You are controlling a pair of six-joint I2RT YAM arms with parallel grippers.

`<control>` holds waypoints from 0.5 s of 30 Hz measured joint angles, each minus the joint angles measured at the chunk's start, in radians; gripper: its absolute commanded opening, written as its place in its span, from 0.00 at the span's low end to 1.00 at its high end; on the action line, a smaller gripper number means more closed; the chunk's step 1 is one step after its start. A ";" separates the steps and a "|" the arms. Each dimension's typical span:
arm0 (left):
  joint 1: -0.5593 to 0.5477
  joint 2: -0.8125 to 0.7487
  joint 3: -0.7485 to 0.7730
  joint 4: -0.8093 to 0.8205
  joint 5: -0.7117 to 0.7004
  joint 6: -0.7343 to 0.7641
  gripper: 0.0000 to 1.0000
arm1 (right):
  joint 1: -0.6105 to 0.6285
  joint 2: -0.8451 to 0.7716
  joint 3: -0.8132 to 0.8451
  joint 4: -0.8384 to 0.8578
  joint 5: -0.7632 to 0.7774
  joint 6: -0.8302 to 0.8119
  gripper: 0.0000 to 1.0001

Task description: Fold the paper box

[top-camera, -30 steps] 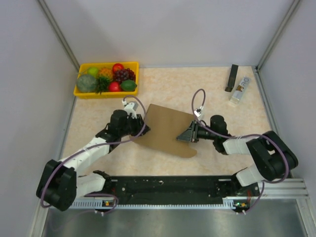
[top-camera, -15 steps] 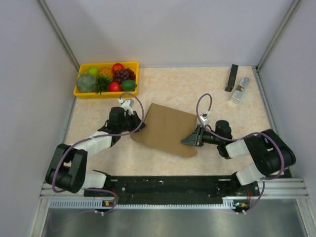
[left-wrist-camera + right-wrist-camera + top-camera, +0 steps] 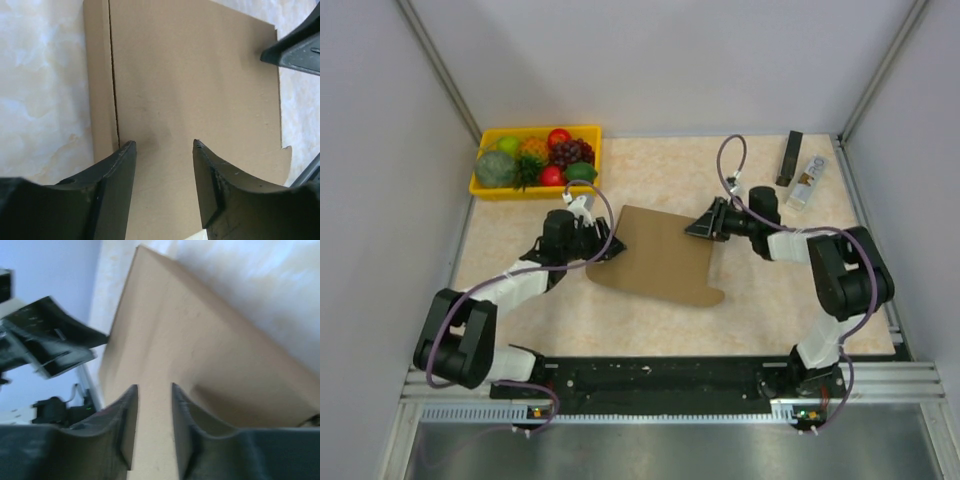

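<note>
A brown paper box (image 3: 655, 262), a flat cardboard sheet, lies at the middle of the pale table (image 3: 770, 310). The left gripper (image 3: 604, 250) sits over the sheet's left edge, its fingers moderately apart beside a crease and holding nothing. The right gripper (image 3: 698, 227) is at the far right corner, its fingers a narrow gap apart with the cardboard face showing between them. A yellow tray (image 3: 480, 188) of fruit stands at the table's far left corner.
</note>
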 measured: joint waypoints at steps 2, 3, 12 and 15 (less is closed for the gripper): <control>-0.001 -0.031 0.029 -0.064 -0.012 0.017 0.73 | -0.003 -0.024 0.078 -0.169 0.054 -0.090 0.44; 0.000 -0.059 0.035 -0.094 -0.019 0.027 0.73 | -0.005 -0.051 0.111 -0.279 0.087 -0.147 0.46; 0.025 -0.203 0.074 -0.295 -0.107 0.095 0.79 | 0.012 -0.447 0.021 -0.766 0.289 -0.395 0.77; 0.055 -0.114 0.087 -0.307 -0.094 0.114 0.77 | 0.030 -0.480 -0.025 -0.815 0.307 -0.435 0.78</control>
